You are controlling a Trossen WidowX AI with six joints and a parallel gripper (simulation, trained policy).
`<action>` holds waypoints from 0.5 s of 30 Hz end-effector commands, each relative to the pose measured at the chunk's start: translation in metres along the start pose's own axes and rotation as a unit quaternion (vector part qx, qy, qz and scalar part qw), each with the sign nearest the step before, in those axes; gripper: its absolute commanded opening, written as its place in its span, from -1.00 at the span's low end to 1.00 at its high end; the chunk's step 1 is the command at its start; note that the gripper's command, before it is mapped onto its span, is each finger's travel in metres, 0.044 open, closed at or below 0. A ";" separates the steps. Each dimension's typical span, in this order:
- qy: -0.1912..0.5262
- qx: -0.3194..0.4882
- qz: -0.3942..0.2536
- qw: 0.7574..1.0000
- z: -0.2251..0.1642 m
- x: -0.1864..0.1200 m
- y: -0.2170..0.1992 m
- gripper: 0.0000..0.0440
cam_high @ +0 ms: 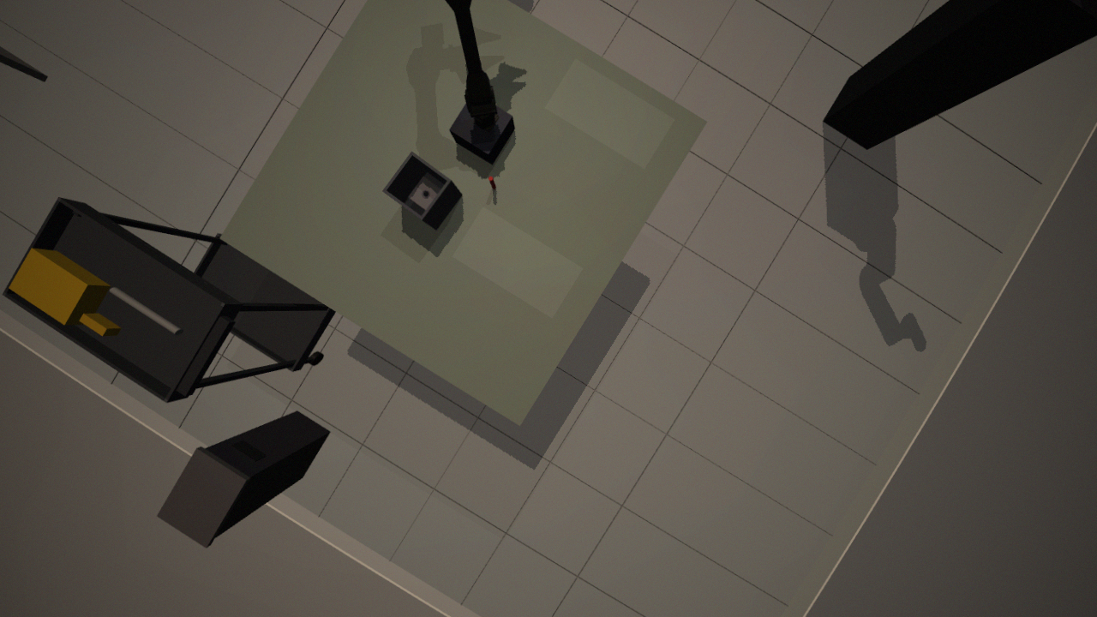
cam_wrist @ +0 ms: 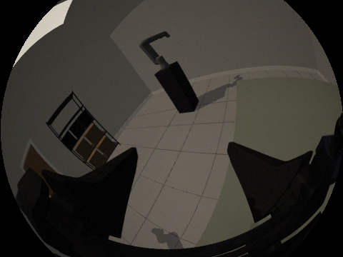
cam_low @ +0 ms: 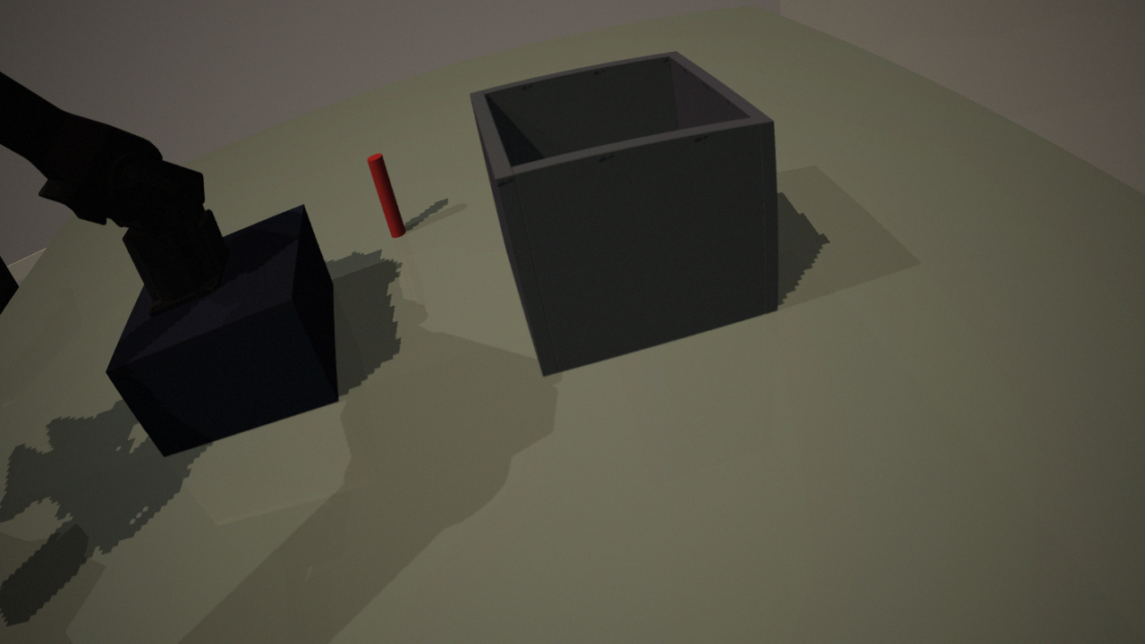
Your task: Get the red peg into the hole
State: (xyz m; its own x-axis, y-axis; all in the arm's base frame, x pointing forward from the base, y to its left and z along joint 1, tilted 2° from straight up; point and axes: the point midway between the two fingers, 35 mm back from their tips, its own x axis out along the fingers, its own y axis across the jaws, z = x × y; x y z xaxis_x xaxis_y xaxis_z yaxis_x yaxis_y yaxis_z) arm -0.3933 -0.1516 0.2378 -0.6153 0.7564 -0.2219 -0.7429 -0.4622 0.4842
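Box (cam_high: 396,174) (cam_low: 656,240), open at the top, stands left of centre in the top view, with the plate (cam_high: 417,200) and its dark hole (cam_high: 426,194) showing at the bottom; no peg stands in that hole, so your insertion is not yet done. Just to its right, the red peg (cam_high: 492,182) (cam_low: 386,196) stands upright on the green table top (cam_high: 329,253) (cam_low: 880,480) (cam_wrist: 286,111), apart from the box, left of the box in the exterior view. Your gripper (cam_wrist: 184,150) shows in the lower half of the wrist view, fingers spread wide, one at left and one at right, nothing between them. I judge you are at the very start: reaching, grasping, carrying, lowering and seating the peg are all left.
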 end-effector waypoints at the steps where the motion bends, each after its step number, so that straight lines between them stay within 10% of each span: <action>1: 0.002 0.004 0.003 1.000 0.001 -0.003 0.002 0.91; 15: 0.147 0.111 0.087 0.979 0.009 -0.116 0.025 0.99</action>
State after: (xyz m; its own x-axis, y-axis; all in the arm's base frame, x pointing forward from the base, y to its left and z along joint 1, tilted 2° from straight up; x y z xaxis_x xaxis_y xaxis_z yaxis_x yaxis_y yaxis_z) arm -0.3513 -0.2295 0.2754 -0.7707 0.5558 -0.3115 -0.5963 -0.4569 0.6601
